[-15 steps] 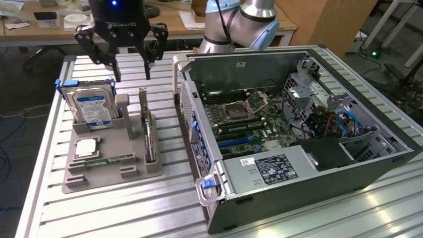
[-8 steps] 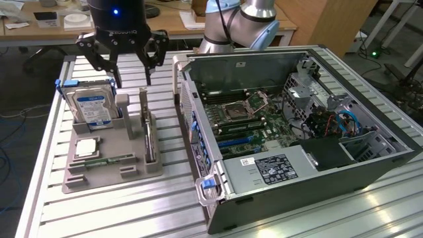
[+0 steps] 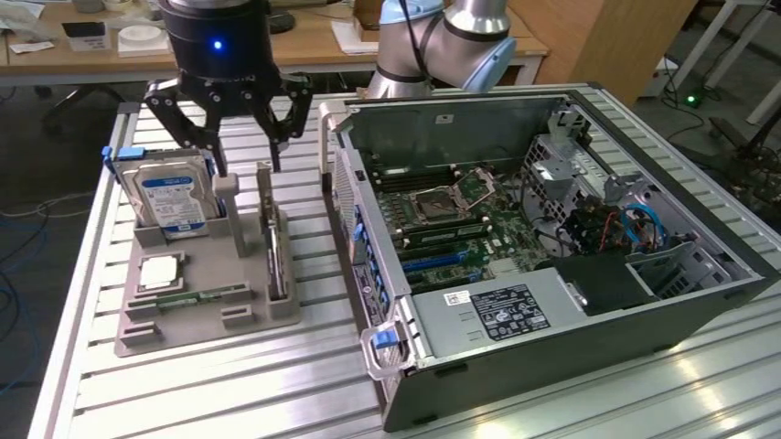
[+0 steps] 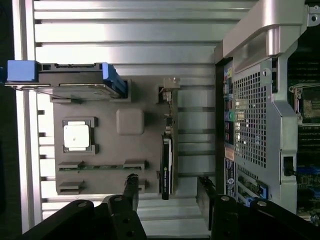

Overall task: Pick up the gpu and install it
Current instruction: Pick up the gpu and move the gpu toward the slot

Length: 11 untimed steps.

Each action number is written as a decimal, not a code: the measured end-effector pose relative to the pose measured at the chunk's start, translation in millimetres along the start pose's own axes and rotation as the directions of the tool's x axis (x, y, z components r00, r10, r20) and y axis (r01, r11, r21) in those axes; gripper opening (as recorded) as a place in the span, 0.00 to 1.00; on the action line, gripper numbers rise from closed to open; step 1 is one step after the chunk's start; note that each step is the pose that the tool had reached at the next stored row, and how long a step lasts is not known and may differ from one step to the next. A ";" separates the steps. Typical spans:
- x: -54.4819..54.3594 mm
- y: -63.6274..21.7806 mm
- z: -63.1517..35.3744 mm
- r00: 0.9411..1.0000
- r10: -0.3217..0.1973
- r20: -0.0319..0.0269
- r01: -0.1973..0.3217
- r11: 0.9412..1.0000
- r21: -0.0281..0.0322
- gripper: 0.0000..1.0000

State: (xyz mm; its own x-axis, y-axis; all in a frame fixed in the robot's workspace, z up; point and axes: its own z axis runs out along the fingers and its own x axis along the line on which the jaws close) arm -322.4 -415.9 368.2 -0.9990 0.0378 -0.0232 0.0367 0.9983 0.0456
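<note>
Approach step, nothing gripped yet: hand (image 3: 244,166) wide open and empty, hovering over graphics card (image 3: 273,256) standing on edge in tray (image 3: 196,331) just below. Probably calls for fingers straddling its thin top edge.

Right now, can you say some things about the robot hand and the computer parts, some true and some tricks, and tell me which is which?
1. The hand is gripping the gpu. False: it is open and empty, hovering above the gpu.
2. The computer case is open, so you can see inside. True.
3. The gpu is plugged in inside the computer case. False: it stands on edge in the gray holder beside the case.
4. The hard drive stands upright in the gray holder. True.
</note>
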 end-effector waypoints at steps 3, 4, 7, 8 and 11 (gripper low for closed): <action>0.1 -1.0 5.2 1.000 0.000 0.000 0.000 1.000 0.000 0.59; 0.1 -1.1 6.8 1.000 0.000 0.000 0.000 1.000 0.000 0.59; 0.2 -1.4 10.7 1.000 0.000 0.000 0.000 1.000 0.000 0.59; 0.3 -1.5 12.2 1.000 0.000 0.000 0.000 1.000 0.000 0.59; 0.4 -1.8 17.6 1.000 0.000 0.000 0.000 1.000 0.000 0.59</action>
State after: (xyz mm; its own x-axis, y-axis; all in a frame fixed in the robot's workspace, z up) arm -322.5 -416.9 350.6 -0.9990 0.0379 -0.0231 0.0368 0.9983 0.0456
